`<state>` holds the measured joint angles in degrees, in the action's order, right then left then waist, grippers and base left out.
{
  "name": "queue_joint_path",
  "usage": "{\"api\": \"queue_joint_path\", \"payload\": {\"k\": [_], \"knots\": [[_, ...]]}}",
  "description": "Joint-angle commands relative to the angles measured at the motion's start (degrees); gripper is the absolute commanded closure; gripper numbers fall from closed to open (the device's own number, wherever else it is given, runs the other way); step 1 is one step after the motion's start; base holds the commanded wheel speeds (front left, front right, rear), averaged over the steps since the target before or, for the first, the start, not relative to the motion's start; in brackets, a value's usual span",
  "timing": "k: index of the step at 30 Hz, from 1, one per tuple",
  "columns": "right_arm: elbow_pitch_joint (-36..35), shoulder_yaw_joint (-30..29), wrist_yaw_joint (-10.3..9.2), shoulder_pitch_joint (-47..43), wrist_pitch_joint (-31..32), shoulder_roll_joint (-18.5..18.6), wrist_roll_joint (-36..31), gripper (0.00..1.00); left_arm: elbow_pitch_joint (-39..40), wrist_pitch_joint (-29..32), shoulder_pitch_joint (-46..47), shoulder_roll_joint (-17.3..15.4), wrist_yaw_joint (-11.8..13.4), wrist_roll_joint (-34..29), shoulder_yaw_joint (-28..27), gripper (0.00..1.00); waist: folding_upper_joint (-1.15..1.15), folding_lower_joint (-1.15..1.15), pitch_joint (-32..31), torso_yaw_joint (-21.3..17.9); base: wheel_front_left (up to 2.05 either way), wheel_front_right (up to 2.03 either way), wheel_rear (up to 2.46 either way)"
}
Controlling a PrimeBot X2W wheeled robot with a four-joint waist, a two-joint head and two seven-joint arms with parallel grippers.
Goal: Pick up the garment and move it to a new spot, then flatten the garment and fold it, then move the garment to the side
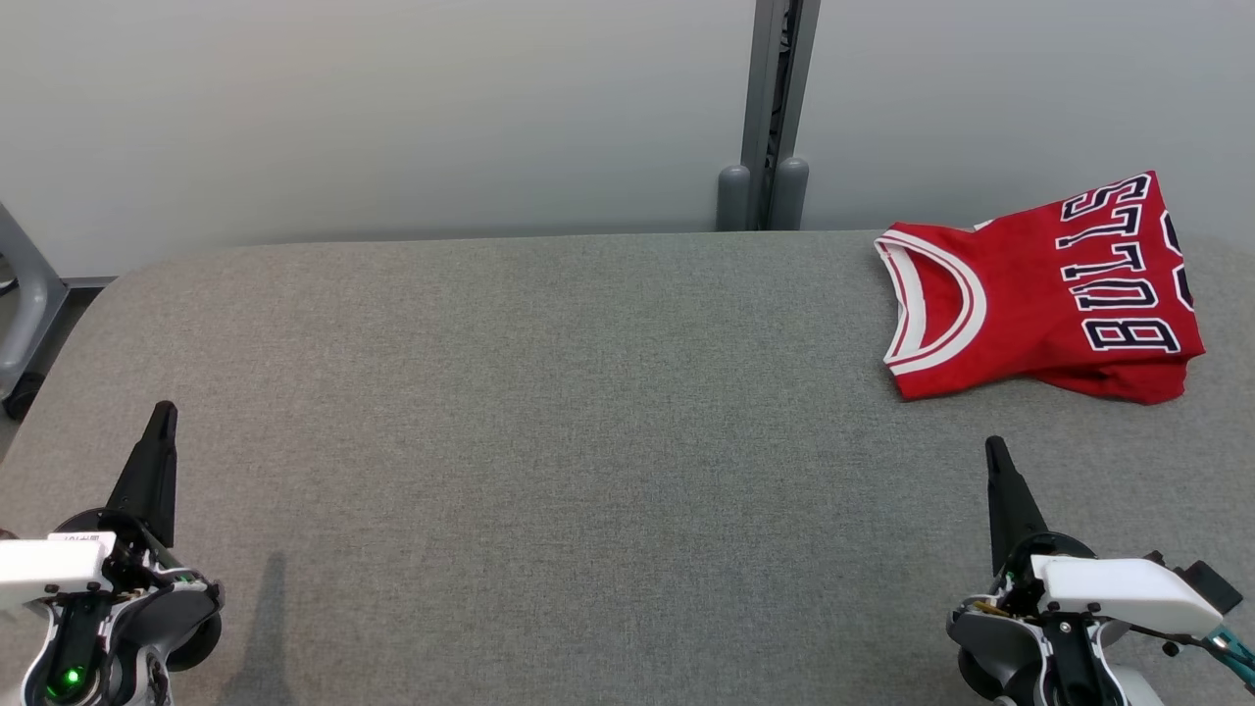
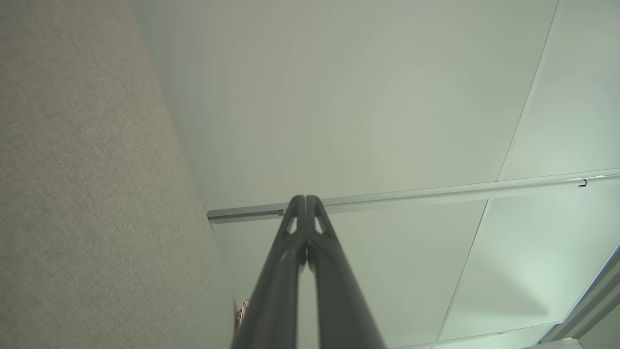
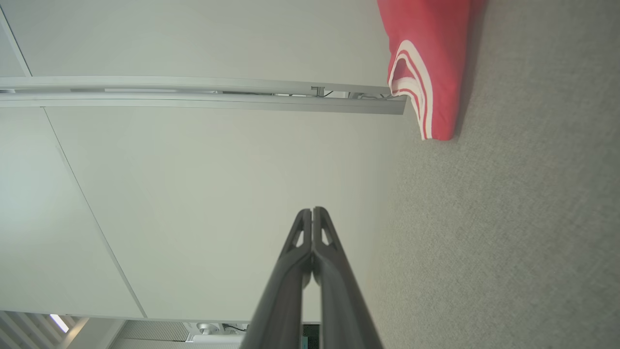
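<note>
Item one: garment (image 1: 1039, 294), a red sleeveless jersey with a white-and-red striped neckline (image 1: 931, 304) and dark, white-edged lettering (image 1: 1128, 265) reading BULLS. It lies folded into a compact block on the far right corner of the table (image 1: 588, 412). The neckline faces the table's middle, the lettered part reaches toward the table's right edge, and one corner rises slightly against the wall behind the table. Item two: the table itself, covered in grey woven fabric, with rounded far corners. Item three: left gripper (image 1: 165, 412), above the table's near left corner, its two dark fingers pressed together into a single point, pinching nothing, aimed toward the table's far edge. A green light (image 1: 69, 677) glows on its wrist housing. Item four: right gripper (image 1: 996, 446), above the table's near right corner, fingers likewise pressed together and empty. Its tip is on the near side of the garment and apart from it. In the right wrist view the jersey's striped trim lies on the table fabric well ahead of the closed tips. Item five: metal post (image 1: 775, 108), upright behind the table's far edge, right of its middle, with two grey rounded caps (image 1: 760, 196) at its foot. Item six: pale wall panels (image 1: 392, 108) behind the table. Item seven: a grey frame piece (image 1: 25, 294) just off the table's far left corner.
</note>
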<state>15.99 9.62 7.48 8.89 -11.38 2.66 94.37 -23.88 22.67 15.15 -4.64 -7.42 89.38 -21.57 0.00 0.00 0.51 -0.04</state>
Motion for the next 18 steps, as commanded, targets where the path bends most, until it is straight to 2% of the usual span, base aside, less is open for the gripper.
{"api": "queue_joint_path", "payload": {"k": [1, 18], "knots": [[-0.04, -0.14, 0.02, 0.43, 0.12, 0.34, 0.27, 1.00, 0.05, -0.03, 0.52, -0.42, -0.20, 0.19, -0.06, 1.00, 0.00, 0.00, 0.00, 0.00, 0.00, 0.00, 0.00], [-0.03, -0.13, 0.02, 0.43, 0.12, 0.35, 0.28, 1.00, 0.06, -0.09, 0.50, -0.45, -0.20, 0.28, 0.00, 1.00, 0.00, 0.00, 0.00, 0.00, 0.00, 0.00, 0.00]]}}
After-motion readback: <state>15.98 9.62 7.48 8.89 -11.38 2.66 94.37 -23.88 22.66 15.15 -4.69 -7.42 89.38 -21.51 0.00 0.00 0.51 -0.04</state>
